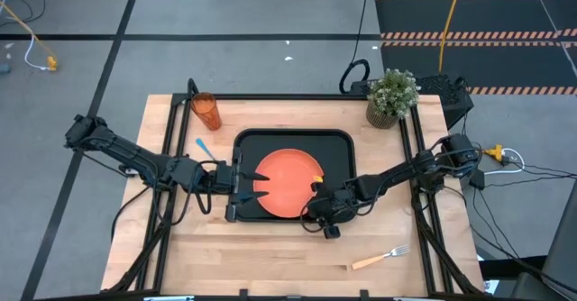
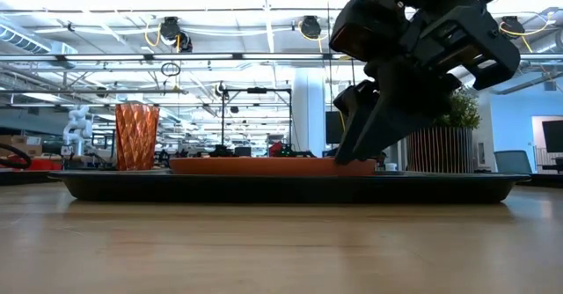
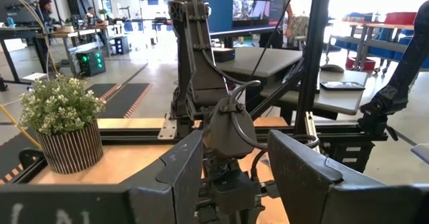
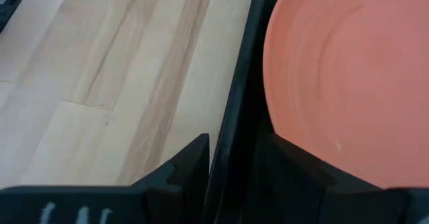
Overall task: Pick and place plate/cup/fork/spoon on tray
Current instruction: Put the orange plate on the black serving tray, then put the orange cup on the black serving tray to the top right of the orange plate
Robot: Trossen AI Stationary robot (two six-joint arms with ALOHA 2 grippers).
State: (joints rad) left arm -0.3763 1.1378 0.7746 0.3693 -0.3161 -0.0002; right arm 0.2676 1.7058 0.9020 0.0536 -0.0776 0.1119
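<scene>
Pincers [image 1: 242, 183] [image 1: 317, 199] reach low over tray [image 1: 338, 141] beside plate [image 1: 287, 182], fingers apart.

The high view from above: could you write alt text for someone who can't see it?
Seen from above, an orange plate lies in a black tray on a wooden table, with the left gripper and right gripper at its opposite edges. A cup and blue-handled spoon lie beyond the tray's left corner, a potted plant at the far right, a fork near the front.
</scene>
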